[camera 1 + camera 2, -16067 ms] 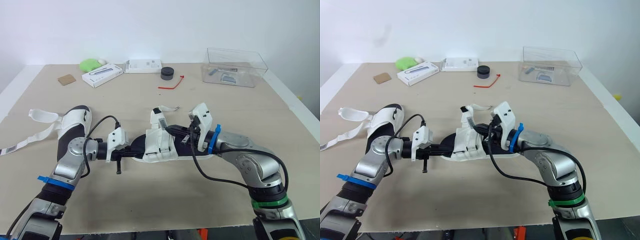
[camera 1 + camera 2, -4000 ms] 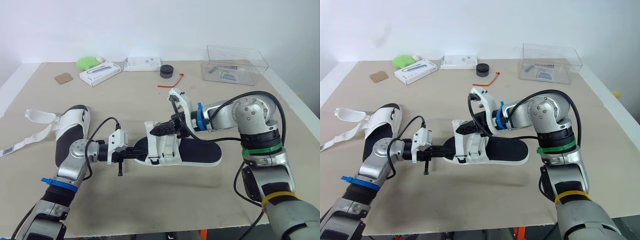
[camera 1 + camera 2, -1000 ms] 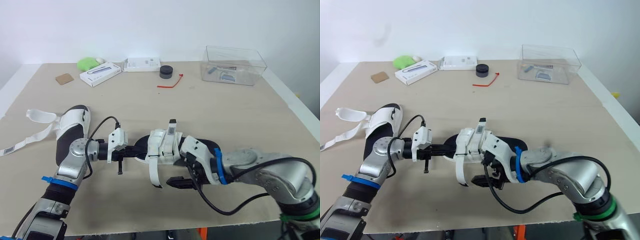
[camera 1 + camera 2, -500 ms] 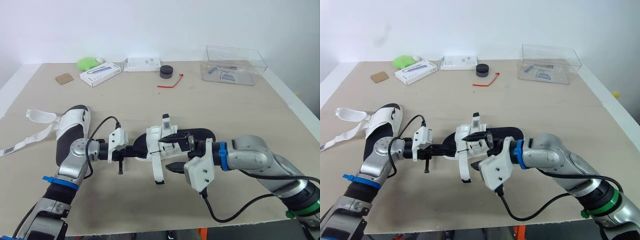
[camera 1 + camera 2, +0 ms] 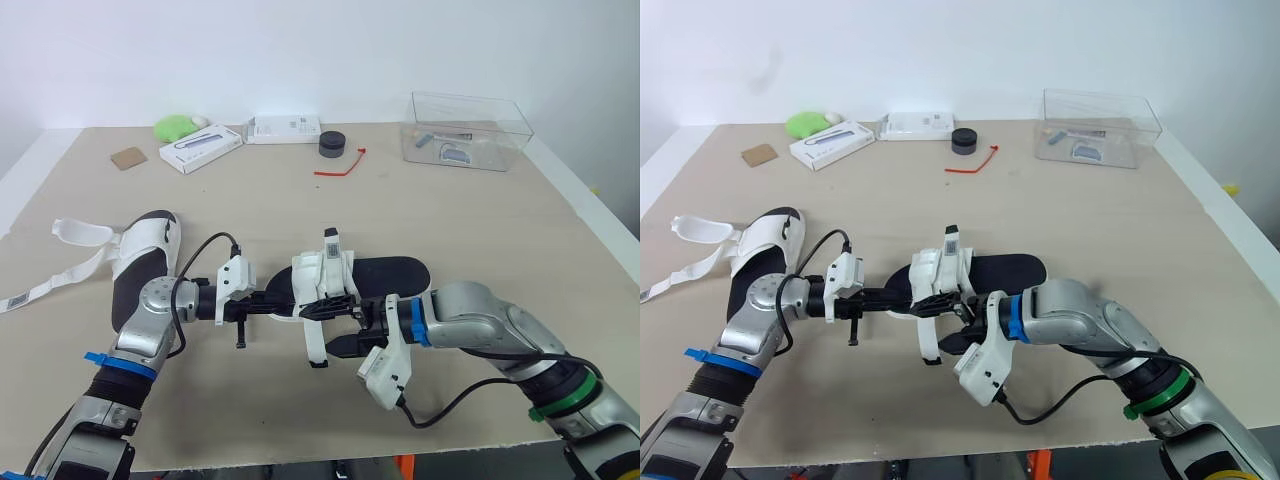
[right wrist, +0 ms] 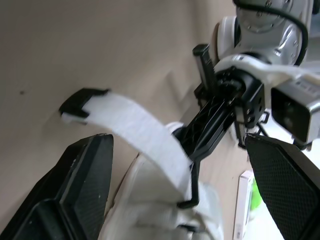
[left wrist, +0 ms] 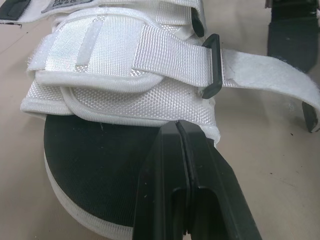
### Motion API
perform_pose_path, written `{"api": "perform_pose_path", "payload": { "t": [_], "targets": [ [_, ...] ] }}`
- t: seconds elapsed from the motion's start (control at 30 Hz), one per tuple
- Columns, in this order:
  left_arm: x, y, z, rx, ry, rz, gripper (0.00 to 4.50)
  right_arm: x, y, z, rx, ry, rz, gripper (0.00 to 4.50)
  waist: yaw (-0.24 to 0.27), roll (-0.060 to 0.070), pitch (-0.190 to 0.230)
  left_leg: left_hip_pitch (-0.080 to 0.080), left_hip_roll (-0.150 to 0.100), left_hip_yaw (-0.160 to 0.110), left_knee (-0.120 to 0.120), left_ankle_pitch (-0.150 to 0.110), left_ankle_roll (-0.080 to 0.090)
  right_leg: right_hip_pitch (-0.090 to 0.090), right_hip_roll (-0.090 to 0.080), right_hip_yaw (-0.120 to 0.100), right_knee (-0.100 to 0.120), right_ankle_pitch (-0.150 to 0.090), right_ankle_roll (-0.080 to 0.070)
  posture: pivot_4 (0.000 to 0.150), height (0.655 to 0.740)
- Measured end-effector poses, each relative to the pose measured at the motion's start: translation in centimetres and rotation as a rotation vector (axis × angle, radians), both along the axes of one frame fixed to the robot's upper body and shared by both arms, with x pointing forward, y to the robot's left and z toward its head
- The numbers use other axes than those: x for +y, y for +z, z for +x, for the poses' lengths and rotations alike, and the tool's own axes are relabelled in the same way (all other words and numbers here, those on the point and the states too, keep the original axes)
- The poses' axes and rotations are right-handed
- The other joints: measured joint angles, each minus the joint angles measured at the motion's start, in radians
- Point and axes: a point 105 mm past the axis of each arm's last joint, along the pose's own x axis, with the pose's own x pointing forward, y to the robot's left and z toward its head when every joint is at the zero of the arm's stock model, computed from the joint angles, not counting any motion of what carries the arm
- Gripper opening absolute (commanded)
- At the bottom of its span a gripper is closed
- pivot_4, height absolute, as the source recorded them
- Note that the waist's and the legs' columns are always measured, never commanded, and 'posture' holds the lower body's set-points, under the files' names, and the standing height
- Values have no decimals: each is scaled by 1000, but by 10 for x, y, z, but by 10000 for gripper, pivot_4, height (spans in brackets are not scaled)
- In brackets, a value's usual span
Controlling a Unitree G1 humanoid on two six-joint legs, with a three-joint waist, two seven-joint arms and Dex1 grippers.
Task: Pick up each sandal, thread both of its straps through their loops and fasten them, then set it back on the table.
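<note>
The right gripper (image 5: 332, 328) is nearest, low over the table (image 5: 480, 230), with its two black fingers spread wide. Between them, gripped by neither, hangs a loose white strap (image 5: 314, 345) that ends in a black tip (image 6: 79, 99) down by the tabletop. I cannot tell whether either finger touches the strap.

Just beyond that gripper lies the sandal (image 5: 380, 272), with a black footbed and a white upper, its heel end stretching away alongside the right forearm. The loose strap runs out from a black loop (image 7: 212, 65) on the side of the upper. A second strap end (image 5: 330, 240) sticks up on the upper's far side.

The left gripper (image 7: 181, 135) points at the sandal's toe end, opposite the right one. Its fingers are pressed together with no gap. They lie over the black footbed with their tips against the edge of the white upper. It is not clear whether they pinch anything.

The second sandal (image 5: 150, 245) lies on the left arm's outer side, well apart from that gripper, with its white straps (image 5: 82, 232) flung open.

Far beyond both grippers, along the table's back edge, are:
- a brown square (image 5: 131, 158)
- a green object (image 5: 178, 127)
- two white boxes (image 5: 203, 150) (image 5: 286, 129)
- a black round piece (image 5: 332, 145)
- a red tie (image 5: 340, 167)
- a clear box (image 5: 470, 130)
</note>
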Motion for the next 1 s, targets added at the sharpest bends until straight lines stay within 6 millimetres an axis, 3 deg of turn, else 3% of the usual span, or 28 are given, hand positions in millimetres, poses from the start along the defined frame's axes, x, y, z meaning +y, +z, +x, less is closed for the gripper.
{"api": "perform_pose_path", "payload": {
  "t": [0.23, 0.43, 0.57, 0.73, 0.83, 1.0],
  "targets": [
    [1, 0, 0, 0, 2, 2, 0, 1, -3, -1, 34, 4, -26, 236, 0, 0, 0, 1, 0, 0, 0, 0, 0, 0, 0, 0, 1, 0, 0, 1500, 7400],
    [1, 0, 0, 0, 3, 4, 0, 3, -6, 1, 133, -36, -4, 236, 0, 0, 0, 1, 0, 0, 0, 0, 0, 0, 1, 1, 1, 0, -1, 1500, 7400],
    [2, 0, 1, -1, 5, 9, 0, 15, 5, 2, 444, -155, 209, 236, 0, 0, 0, 2, 1, -1, 0, 0, 0, 0, 1, 1, 2, 4, -8, 1500, 7400],
    [2, 0, 2, 0, 10, 12, 0, 15, 34, 33, 806, -372, 445, 236, 0, 0, 0, 3, 2, -2, 1, 2, -2, 1, 1, 1, 3, 5, -5, 1500, 7400],
    [2, 0, 4, 1, 11, 10, 0, 9, 34, 51, 974, -527, 528, 236, 1, 0, 0, 3, 2, -2, 1, 3, -2, 0, 2, 1, 3, 5, -4, 1500, 7400],
    [2, 0, 4, 0, 11, 8, 0, 1, 26, 61, 1066, -649, 535, 236, 0, 0, 0, 2, 1, -1, 1, 3, -2, 0, 2, 1, 3, 4, -4, 1500, 7400]
  ]
}}
